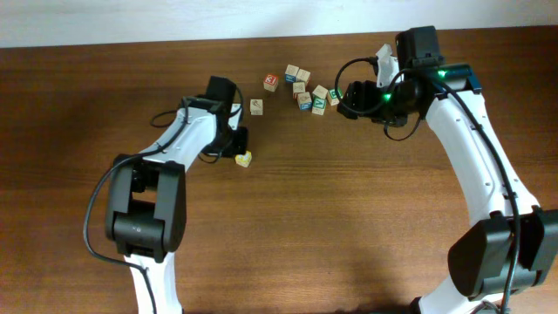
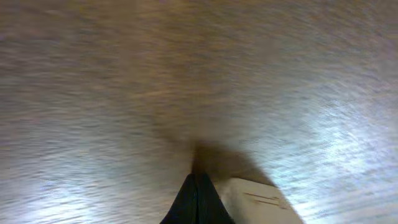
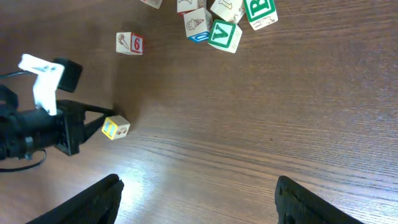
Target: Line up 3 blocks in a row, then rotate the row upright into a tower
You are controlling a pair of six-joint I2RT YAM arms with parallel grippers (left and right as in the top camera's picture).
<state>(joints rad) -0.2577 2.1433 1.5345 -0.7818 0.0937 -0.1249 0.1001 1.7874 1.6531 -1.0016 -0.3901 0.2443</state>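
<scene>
Jaws on your left gripper [image 1: 239, 146] are pressed together, holding nothing; in the left wrist view they form one dark wedge at the bottom centre, with a pale cube's edge just to their right. That is the yellow-faced block [image 1: 245, 159], lying on the wood just beside the closed tips, left of the frame's centre in the overhead view. Your right gripper [image 3: 198, 183] hangs with its jaws wide apart and only bare table between them. It sits in the upper right of the overhead view, next to the cluster of cubes. The green-faced block [image 1: 319, 106] lies at the lower right edge of that cluster, close to the right gripper. The mostly plain tan block [image 1: 256, 106] stands alone, between the cluster and the left gripper. A red-faced cube [image 1: 270, 82] lies just above and to the right of it. You are working on a dark brown wooden table [image 1: 349, 227] with fine grain running across the frame and soft glare patches in both wrist views. A strip of white wall [image 1: 174, 17] runs along the top of the overhead view.
</scene>
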